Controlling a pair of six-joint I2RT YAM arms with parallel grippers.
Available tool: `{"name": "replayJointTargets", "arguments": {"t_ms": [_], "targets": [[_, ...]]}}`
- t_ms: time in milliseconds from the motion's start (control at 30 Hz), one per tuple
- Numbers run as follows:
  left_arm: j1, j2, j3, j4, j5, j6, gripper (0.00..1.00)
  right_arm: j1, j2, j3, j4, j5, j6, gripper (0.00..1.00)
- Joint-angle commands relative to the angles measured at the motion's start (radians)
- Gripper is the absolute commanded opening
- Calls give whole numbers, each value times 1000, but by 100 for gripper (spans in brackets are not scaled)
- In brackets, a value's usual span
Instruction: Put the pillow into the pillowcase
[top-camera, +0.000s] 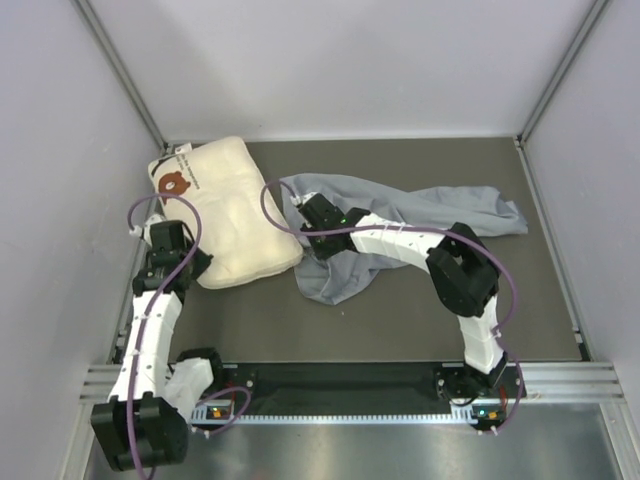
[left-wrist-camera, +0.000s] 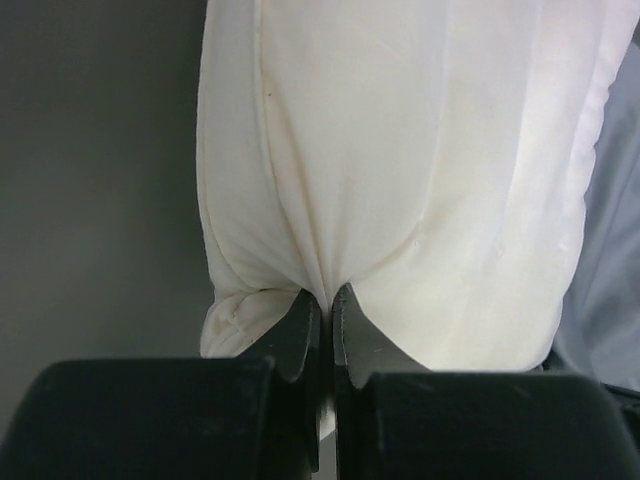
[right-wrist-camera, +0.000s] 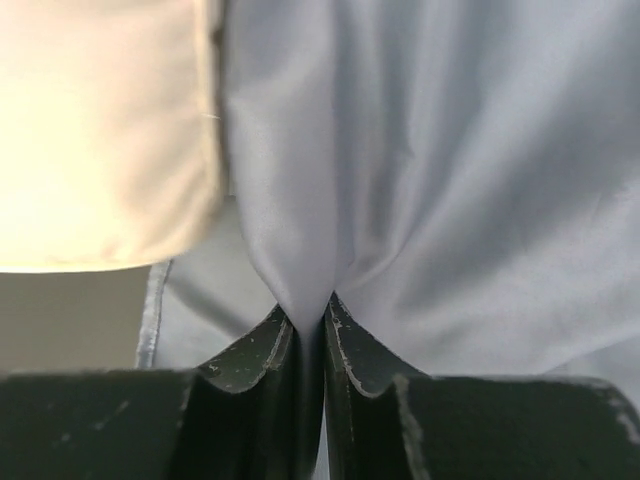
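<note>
The cream quilted pillow (top-camera: 225, 205) lies at the back left of the table, its bear print toward the far corner. My left gripper (top-camera: 178, 262) is shut on a pinch of the pillow's near edge; the left wrist view shows the cream fabric (left-wrist-camera: 400, 170) puckered between the tips of that gripper (left-wrist-camera: 327, 295). The grey-blue pillowcase (top-camera: 420, 215) lies crumpled to the pillow's right. My right gripper (top-camera: 312, 232) is shut on a fold of the pillowcase (right-wrist-camera: 450, 170) near its left end, close to the pillow (right-wrist-camera: 100, 130); the right wrist view shows that gripper (right-wrist-camera: 308, 315) pinching the cloth.
The dark grey table mat (top-camera: 400, 310) is bounded by white walls left, right and back. A metal rail (top-camera: 340, 385) runs along the near edge by the arm bases. Purple cables loop over both arms.
</note>
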Motion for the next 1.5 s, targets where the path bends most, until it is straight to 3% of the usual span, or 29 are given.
{"name": "replayJointTargets", "arguments": {"t_ms": [0, 267, 600, 900, 1133, 1467], "targets": [[-56, -38, -12, 83, 14, -54, 0, 1, -87, 50, 62, -18, 53, 15], [-301, -32, 25, 85, -104, -158, 0, -2, -127, 62, 56, -15, 82, 16], [-401, -72, 36, 91, -150, -218, 0, -43, -147, 105, 37, -32, 133, 4], [-665, -87, 20, 129, -394, -284, 0, -43, -155, 137, 28, -70, 132, 0], [-880, 77, 22, 298, -523, -316, 0, -28, -221, 90, 45, -115, 159, 0], [-1079, 319, 68, 576, -664, -316, 0, -28, -327, -22, 20, -159, 164, 0]]}}
